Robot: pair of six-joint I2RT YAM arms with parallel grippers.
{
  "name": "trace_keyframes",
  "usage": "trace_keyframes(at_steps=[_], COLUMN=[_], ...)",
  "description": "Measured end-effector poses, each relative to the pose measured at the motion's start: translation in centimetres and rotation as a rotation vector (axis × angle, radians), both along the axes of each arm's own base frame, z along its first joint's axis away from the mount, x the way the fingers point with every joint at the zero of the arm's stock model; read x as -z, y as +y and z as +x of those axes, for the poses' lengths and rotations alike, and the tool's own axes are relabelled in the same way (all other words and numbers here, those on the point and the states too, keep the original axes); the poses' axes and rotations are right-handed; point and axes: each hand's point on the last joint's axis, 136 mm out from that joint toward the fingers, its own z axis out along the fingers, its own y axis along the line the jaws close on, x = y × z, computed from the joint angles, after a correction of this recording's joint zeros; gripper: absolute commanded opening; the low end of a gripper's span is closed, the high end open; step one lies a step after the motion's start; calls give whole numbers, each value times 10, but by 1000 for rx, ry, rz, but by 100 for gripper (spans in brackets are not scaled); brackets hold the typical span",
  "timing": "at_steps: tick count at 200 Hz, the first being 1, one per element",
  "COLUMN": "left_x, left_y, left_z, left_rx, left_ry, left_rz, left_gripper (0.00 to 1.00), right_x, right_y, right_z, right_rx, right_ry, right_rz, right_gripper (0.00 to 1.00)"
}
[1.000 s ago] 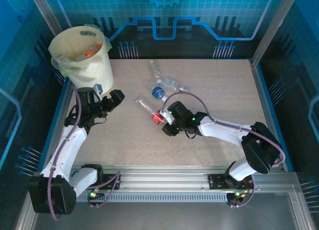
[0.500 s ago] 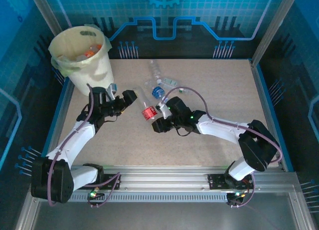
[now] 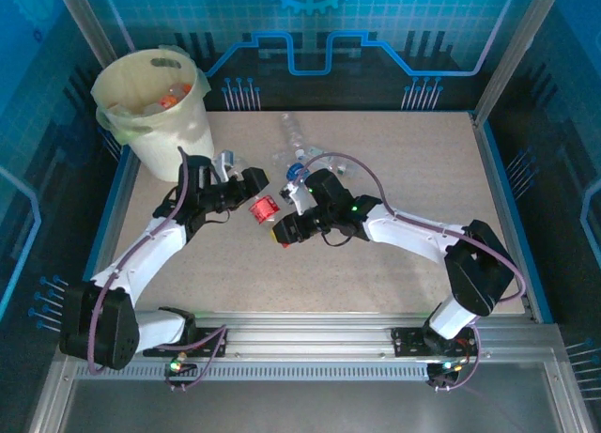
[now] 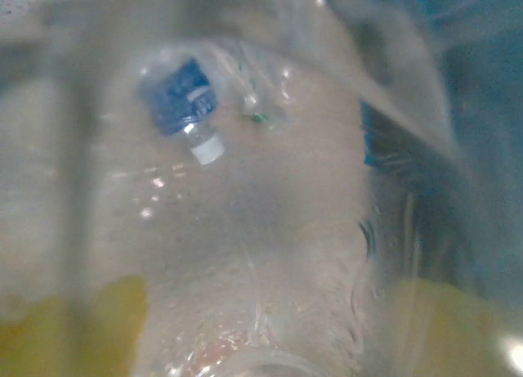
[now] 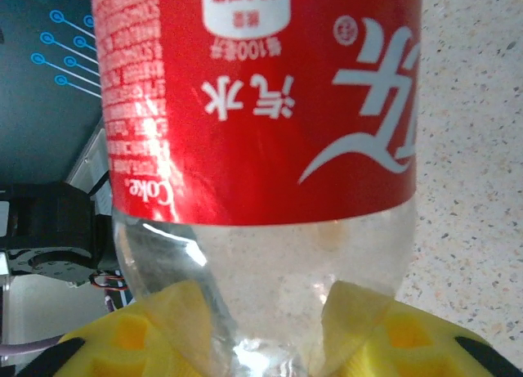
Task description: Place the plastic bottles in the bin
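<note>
A clear bottle with a red Coke label (image 3: 263,208) hangs above the table's middle, with my right gripper (image 3: 285,231) shut on its clear neck end. In the right wrist view the yellow pads (image 5: 163,311) pinch the bottle (image 5: 261,91), and my right gripper (image 5: 261,320) sits at its neck. My left gripper (image 3: 252,182) is at the bottle's other end, open, its blurred yellow fingers (image 4: 82,320) on either side of the clear bottle (image 4: 270,254). More bottles (image 3: 299,173) lie behind. The bin (image 3: 155,104) stands at the far left with bottles inside.
Several loose bottles lie in a cluster at the back middle, one with a blue label (image 4: 176,107) and clear ones (image 3: 291,132). The table (image 3: 394,273) has a blue raised rim (image 3: 502,189) on the sides. Bare surface lies to the right and front.
My right gripper has carried the red-labelled bottle left, toward the left arm. My left gripper has swung right from beside the bin until its fingers are round the bottle's free end.
</note>
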Motion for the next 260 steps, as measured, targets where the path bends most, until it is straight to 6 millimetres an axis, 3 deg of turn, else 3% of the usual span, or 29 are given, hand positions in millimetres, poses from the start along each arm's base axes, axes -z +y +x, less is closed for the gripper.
trace_keyframes(at_steps=[44,74,133,182,221,229,260], left_x=[2,0,-10,-17,-16,-15,-13], left_y=[1,1,-1,-3,-3,-2,4], left_z=[0,0,4,6,7,8,12], left_rx=[6,14,15,17,11,4,-32], left_ry=[-12,-20,-53,-75,-68,-68,-64], left_rz=[27,38,13,-12,-10,-6,11], left_gripper=[73,61,54,52,49,49,49], right_x=[-1,-1,-5,-11,-20,-22,-38], right_y=[2,2,4,2,-11,-15,-29], right_z=[-7,-7,-4,1,6,7,14], right_rx=[-23,-21,-1,28,85,98,147], right_ry=[37,44,49,21,-50,-65,-159], right_rz=[16,18,35,34,23,19,12], right_gripper=[37,39,42,62,90,100,100])
